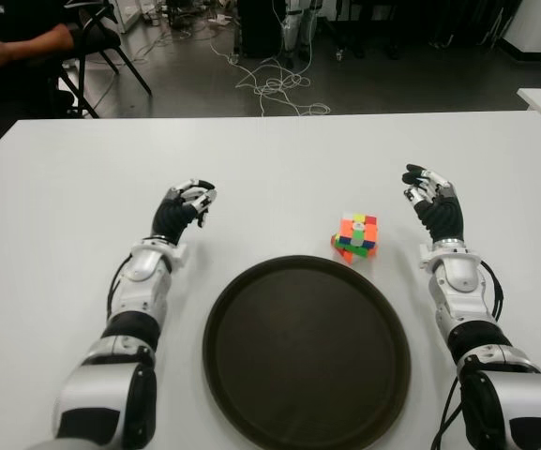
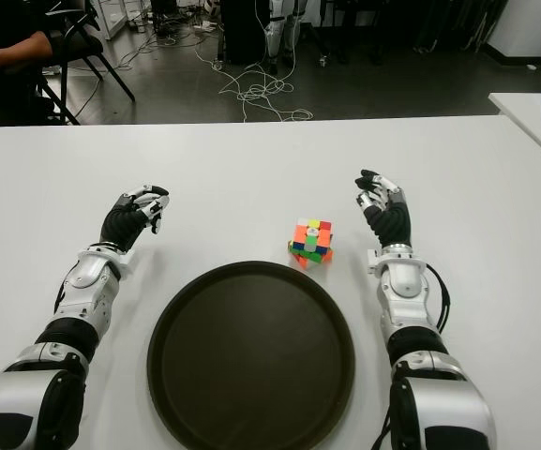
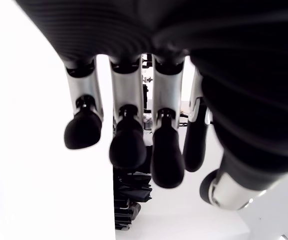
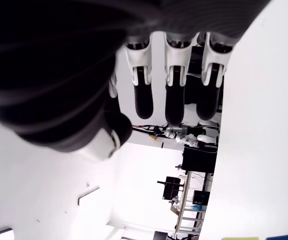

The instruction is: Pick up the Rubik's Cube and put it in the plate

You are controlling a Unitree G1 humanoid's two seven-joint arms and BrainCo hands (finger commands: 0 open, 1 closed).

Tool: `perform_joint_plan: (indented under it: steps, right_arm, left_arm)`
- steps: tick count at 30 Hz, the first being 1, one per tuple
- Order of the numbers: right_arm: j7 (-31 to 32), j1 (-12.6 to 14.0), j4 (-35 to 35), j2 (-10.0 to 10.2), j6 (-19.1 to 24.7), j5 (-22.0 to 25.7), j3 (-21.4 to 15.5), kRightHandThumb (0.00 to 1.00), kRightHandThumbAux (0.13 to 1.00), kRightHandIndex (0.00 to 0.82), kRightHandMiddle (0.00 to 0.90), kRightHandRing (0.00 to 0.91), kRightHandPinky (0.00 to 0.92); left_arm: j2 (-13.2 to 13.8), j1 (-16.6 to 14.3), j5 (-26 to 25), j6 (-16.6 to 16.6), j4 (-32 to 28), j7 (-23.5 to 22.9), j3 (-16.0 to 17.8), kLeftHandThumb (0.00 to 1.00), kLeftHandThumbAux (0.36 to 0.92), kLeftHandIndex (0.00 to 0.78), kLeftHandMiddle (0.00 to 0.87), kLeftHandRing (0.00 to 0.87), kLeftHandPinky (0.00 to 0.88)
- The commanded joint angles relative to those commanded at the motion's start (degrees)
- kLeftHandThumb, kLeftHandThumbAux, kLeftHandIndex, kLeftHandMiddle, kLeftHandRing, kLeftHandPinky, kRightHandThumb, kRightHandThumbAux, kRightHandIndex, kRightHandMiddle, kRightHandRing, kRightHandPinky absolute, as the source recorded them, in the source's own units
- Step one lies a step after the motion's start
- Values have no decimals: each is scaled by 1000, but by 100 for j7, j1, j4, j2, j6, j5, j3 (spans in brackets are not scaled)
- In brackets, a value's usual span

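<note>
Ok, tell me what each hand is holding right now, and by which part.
Nothing is held. The left hand and right hand are both empty; the Rubik's Cube sits untouched on the white table, beside the plate.

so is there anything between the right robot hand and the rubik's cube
Nothing. In the left eye view only bare white table separates the right robot hand from the Rubik's Cube. The hand holds nothing, and the cube sits beyond the plate's far rim.

Multicoloured Rubik's Cube (image 1: 356,236) on white table (image 1: 279,159), just beyond far-right rim of round dark plate (image 1: 307,352), apart from it. Left hand (image 1: 185,208) left of plate; right hand (image 1: 430,199) right of cube.
</note>
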Motion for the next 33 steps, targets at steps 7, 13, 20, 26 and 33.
perform_joint_plan:
  steps: [7,13,20,26,33]
  right_arm:
    - [59,-11,5,24,44,72,-52,704,726,416,219,225,281]
    - [143,-8,5,17,58,110,-60,704,726,416,219,228,288]
    - [177,-2,2,19,37,127,-74,704,726,416,219,225,279]
    - [141,2,1,25,7,109,-70,703,726,415,217,220,271]
    - [143,-4,11,9,38,97,-60,702,727,415,206,204,234]
  left_arm:
    - [7,-1,9,10,2,-8,-11,683,722,431,738,755,765]
    - [13,3,17,0,-4,-10,-18,683,722,431,741,756,767]
    - [12,11,23,-13,-28,-3,-29,683,722,431,737,754,763]
    - [12,15,21,-11,-23,2,-28,683,722,430,736,753,765]
    - [3,8,3,-23,-16,-7,-15,683,721,431,736,752,762]
